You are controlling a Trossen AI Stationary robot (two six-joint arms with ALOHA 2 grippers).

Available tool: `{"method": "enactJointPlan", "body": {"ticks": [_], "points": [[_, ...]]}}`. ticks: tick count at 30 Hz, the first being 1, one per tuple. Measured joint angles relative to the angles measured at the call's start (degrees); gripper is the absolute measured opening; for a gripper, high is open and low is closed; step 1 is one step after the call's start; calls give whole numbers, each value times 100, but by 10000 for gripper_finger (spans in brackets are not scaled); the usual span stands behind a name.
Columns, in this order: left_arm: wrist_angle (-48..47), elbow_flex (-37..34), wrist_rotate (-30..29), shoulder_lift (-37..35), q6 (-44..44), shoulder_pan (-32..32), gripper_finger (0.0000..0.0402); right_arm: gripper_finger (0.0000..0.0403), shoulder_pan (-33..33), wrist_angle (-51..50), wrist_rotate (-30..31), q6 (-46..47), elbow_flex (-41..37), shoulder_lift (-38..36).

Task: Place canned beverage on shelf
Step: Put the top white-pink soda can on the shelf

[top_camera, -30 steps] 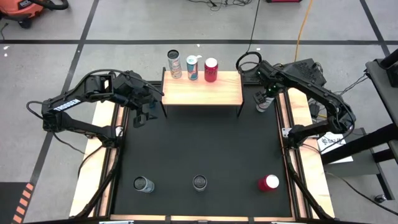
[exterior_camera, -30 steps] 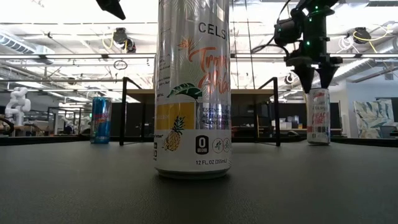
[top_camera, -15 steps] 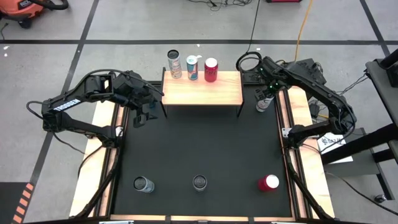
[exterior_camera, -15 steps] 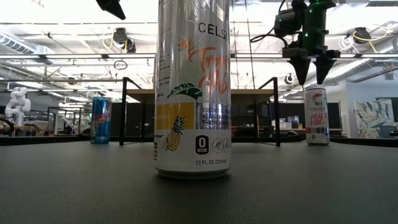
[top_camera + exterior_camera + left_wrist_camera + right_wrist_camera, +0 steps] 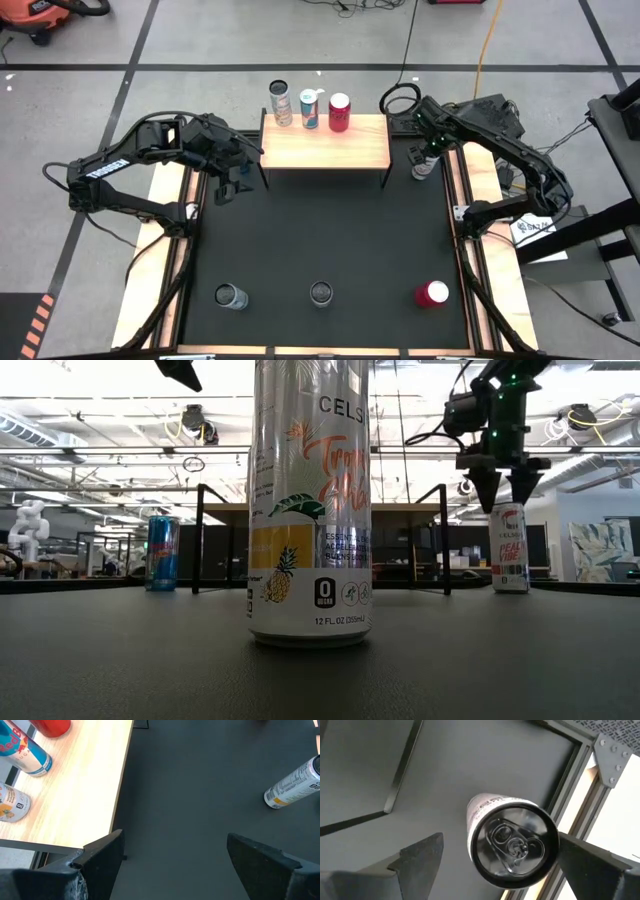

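The shelf [image 5: 325, 142] is a light-wood board on thin black legs at the far middle of the black mat. Three cans stand along its far edge [image 5: 310, 108]. A silver-and-red can [image 5: 422, 168] stands upright on the mat to the right of the shelf. My right gripper [image 5: 505, 495] is open, pointing down just above it. In the right wrist view the can's top [image 5: 512, 845] shows between the two fingers. My left gripper [image 5: 232, 182] is open and empty beside the shelf's left end.
Three more cans stand near the mat's near edge: left [image 5: 231, 296], middle [image 5: 321, 293], which fills the low view [image 5: 310, 500], and a red one on the right [image 5: 432, 294]. A blue can [image 5: 162, 552] shows at the low view's left. Wooden rails edge the mat.
My right gripper has risen a little above the silver-and-red can and come down again over its top. The can stays upright on the mat.
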Motion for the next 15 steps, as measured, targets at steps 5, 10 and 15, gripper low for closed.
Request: {"method": "enactJointPlan", "body": {"ticks": [5,10,15], "points": [[0,0,0,0,0,-2,350,359,-2,-18,-25,-6,-83,0],[0,0,0,0,0,-1,350,359,0,10,-25,27,-218,0],[0,0,0,0,2,-2,350,356,0,221,172,36,-375,2]]}}
